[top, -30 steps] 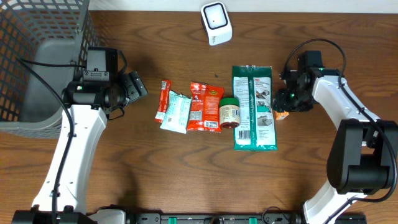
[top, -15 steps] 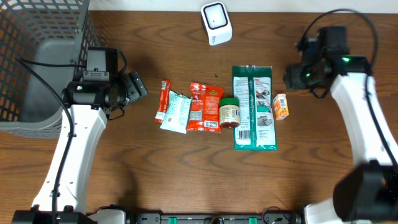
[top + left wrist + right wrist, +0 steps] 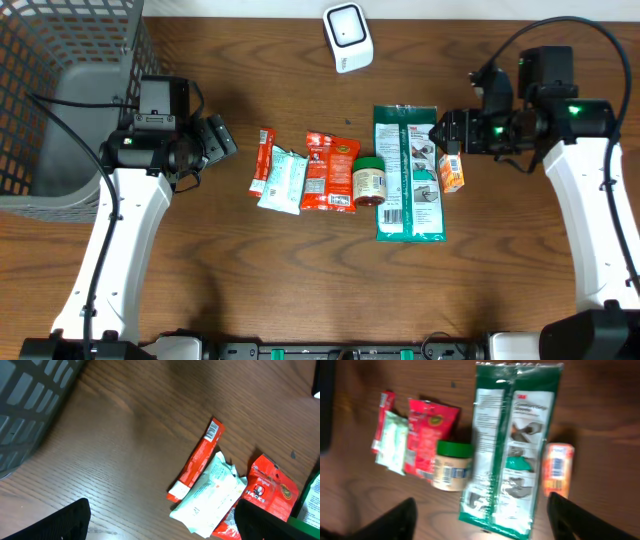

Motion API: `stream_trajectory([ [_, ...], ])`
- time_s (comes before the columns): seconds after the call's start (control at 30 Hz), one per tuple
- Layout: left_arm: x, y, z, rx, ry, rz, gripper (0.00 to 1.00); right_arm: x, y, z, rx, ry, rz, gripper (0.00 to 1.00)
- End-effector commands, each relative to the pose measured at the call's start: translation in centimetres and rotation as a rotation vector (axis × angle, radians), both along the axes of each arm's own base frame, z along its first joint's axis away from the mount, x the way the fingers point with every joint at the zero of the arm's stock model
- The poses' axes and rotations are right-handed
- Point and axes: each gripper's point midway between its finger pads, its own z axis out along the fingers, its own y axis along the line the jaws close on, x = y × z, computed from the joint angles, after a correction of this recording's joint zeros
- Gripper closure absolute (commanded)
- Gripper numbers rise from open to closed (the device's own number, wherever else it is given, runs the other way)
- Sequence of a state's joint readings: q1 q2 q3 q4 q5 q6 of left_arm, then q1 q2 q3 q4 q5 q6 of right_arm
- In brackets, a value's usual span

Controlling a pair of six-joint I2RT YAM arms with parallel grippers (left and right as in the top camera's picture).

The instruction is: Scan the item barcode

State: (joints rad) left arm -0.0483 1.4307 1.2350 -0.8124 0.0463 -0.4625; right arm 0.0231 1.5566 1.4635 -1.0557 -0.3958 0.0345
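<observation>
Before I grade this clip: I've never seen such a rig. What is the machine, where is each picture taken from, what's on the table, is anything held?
Two robot arms with two-finger grippers at a brown wooden table. One picture looks down from above; two come from wrist cameras. On it lie: white boxy scanner, red stick packet, pale crinkled sachet, red foil pouch, green-lidded jar, long green packet, small orange box; grey plastic basket at the arms' left. The left gripper and right gripper are open, holding nothing.
</observation>
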Motion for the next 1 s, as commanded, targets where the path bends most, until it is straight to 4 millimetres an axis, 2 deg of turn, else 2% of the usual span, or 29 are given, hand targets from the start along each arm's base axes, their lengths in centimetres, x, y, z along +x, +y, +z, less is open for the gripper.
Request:
stream_trajectory([
  [0.0,0.1,0.3,0.3,0.019,-0.004,-0.007,0.08,-0.3,2.2,-0.1,0.026,0.001,0.049,0.34],
  [0.07,0.1,0.3,0.3,0.019,-0.004,-0.007,0.08,-0.1,2.8,0.1,0.021,-0.015,0.065,0.35],
  [0.13,0.1,0.3,0.3,0.019,-0.004,-0.007,0.08,0.1,3.1,0.0,-0.008,-0.026,0.061,0.41],
  [0.23,0.1,0.3,0.3,0.019,-0.004,-0.007,0.08,0.2,2.9,-0.5,-0.077,-0.018,0.021,0.41],
  [0.3,0.1,0.3,0.3,0.019,-0.004,-0.007,0.08,0.1,2.9,-0.9,-0.119,-0.018,0.022,0.34],
  [0.33,0.1,0.3,0.3,0.019,-0.004,-0.007,0.08,0.0,3.2,-1.1,-0.136,-0.015,0.032,0.20],
  [0.37,0.1,0.3,0.3,0.019,-0.004,-0.007,0.08,0.0,3.4,-1.2,-0.136,-0.014,0.036,0.01],
  [0.53,0.1,0.3,0.3,0.019,-0.004,-0.007,0.08,-0.3,3.4,-1.4,-0.139,0.002,0.039,0.01],
  [0.63,0.1,0.3,0.3,0.019,-0.004,-0.007,0.08,-0.7,3.3,-1.6,-0.143,0.019,0.041,0.03],
  [0.7,0.1,0.3,0.3,0.019,-0.004,-0.007,0.08,-1.2,3.1,-1.8,-0.146,0.040,0.039,0.11],
  [0.87,0.1,0.3,0.3,0.019,-0.004,-0.007,0.08,-1.9,2.5,-2.1,-0.155,0.078,0.028,0.23],
  [0.9,0.1,0.3,0.3,0.019,-0.004,-0.007,0.08,-2.0,2.6,-2.1,-0.151,0.082,0.030,0.25],
  [0.93,0.1,0.3,0.3,0.019,-0.004,-0.007,0.08,-2.1,3.0,-2.1,-0.132,0.092,0.021,0.35],
  [0.97,0.1,0.3,0.3,0.019,-0.004,-0.007,0.08,-2.2,3.4,-2.0,-0.119,0.096,0.021,0.36],
])
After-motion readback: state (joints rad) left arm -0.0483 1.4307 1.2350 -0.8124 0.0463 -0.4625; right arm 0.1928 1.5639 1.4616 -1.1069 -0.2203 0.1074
